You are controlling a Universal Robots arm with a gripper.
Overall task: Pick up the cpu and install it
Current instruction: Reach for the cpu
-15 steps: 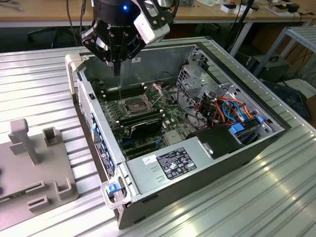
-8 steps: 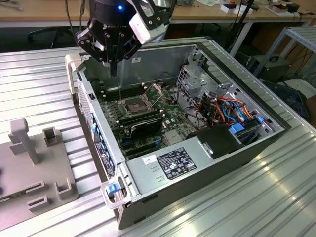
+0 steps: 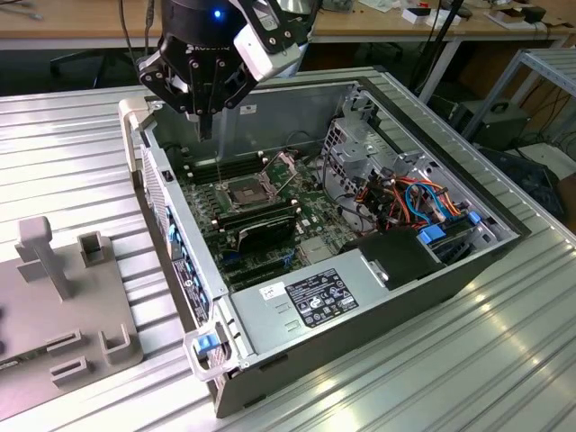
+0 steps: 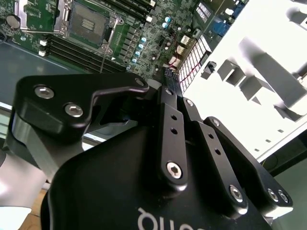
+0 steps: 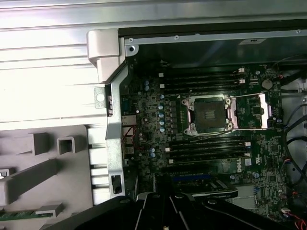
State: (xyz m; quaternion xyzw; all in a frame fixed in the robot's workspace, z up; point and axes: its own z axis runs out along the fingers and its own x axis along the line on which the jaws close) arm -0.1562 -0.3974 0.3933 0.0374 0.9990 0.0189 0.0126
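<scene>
Closest to your second wrist camera was the gripper (image 4: 169, 85), its black links drawn in so the jaws looked closed together. Nothing was pinched between them. In the exterior view you had it hanging above the back edge of the open computer case (image 3: 270, 355), over the motherboard (image 3: 310, 202) and touching nothing. Your first wrist view looked straight down on the socket (image 5: 208, 112), which stood open with its metal latch frame (image 5: 261, 111) folded back beside it and its dark contact field bare. Long black memory slots (image 5: 206, 146) ran on either side of it. You could not tell where the cpu lay. A grey fixture tray (image 3: 99, 306) sat on the ribbed metal table (image 3: 450, 360), towards the exterior view's left of the case.
</scene>
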